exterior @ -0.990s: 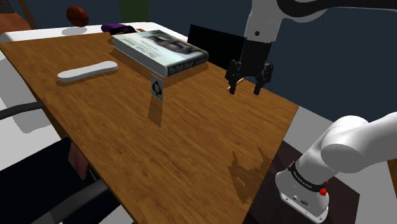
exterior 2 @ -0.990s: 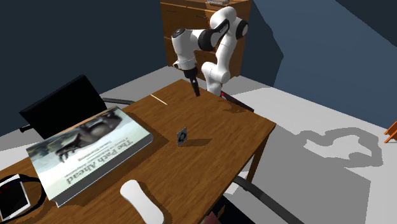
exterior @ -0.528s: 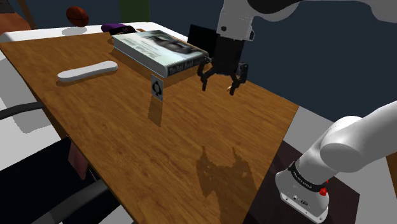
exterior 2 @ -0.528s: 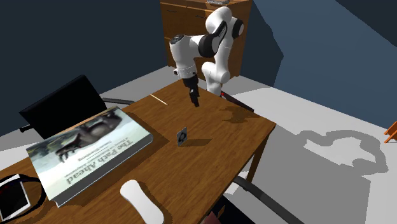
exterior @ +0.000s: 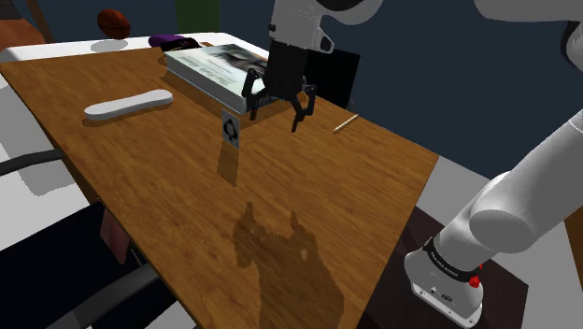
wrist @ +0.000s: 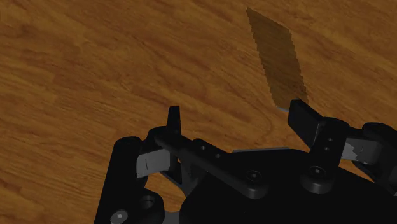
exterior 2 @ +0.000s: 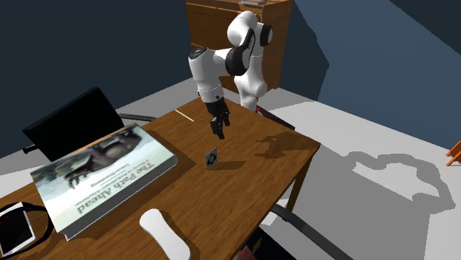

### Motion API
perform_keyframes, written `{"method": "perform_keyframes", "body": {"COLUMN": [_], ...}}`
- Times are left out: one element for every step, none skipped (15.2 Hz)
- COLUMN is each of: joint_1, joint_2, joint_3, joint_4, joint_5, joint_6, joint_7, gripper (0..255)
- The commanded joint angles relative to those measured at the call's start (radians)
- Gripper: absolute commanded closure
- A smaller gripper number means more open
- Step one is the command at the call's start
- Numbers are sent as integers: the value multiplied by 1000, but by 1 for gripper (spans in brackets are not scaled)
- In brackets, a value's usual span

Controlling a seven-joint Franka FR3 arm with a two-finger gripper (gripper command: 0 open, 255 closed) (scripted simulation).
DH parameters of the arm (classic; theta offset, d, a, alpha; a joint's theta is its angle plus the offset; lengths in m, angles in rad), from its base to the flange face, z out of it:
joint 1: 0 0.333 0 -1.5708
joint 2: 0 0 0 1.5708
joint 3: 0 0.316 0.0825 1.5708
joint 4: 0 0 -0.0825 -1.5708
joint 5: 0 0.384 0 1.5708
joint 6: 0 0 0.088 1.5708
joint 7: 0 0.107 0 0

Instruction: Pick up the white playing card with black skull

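a wooden table (exterior: 280,215) with a strong grain takes up most of the shoulder view. the white arm (exterior: 299,28) bends down over its far side from the stand at the lower right. a big hardback book (exterior: 220,70) lies flat near the table's far edge. in the second exterior view its cover (exterior 2: 96,177) carries a grey photo and the title "the path ahead", and the shoulder view shows lettering along the spine that is too small to read. a white oblong object (exterior: 129,104) lies flat on the wood, well apart from the book, toward the shoulder view's left. the black gripper (exterior: 273,120) hangs above the table just in front of the book's near corner, pointing down. its fingers stand wide apart with only bare wood between them, as the wrist view (wrist: 236,121) shows. the playing card (exterior: 230,129) stands upright on the table, just to the shoulder view's left of the gripper and lower, untouched. it is white with a round black emblem whose shape i cannot make out, and in the second exterior view it (exterior 2: 212,158) sits below the gripper (exterior 2: 219,131). a thin pale stick (exterior: 346,122) lies flat on the gripper's other side.
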Motion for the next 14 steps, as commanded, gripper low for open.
{"method": "perform_keyframes", "body": {"joint_1": [5,11,19,29,40,52,65,75,75,75,74,74,74,73], "joint_2": [79,119,159,200,241,282,323,350,350,350,350,350,351,352], "joint_3": [14,18,20,21,20,17,13,9,7,7,7,6,6,6], "joint_4": [75,115,157,201,246,294,343,377,363,350,336,324,311,299], "joint_5": [-32,-51,-70,-91,-111,-131,-151,-163,-162,-161,-161,-160,-160,-159], "joint_6": [19,25,31,34,36,35,33,31,44,57,70,82,95,108], "joint_7": [89,131,173,214,255,294,332,356,353,350,347,344,341,338], "gripper": [0,0,0,0,0,0,0,0,0,0,0,0,0,0]}}
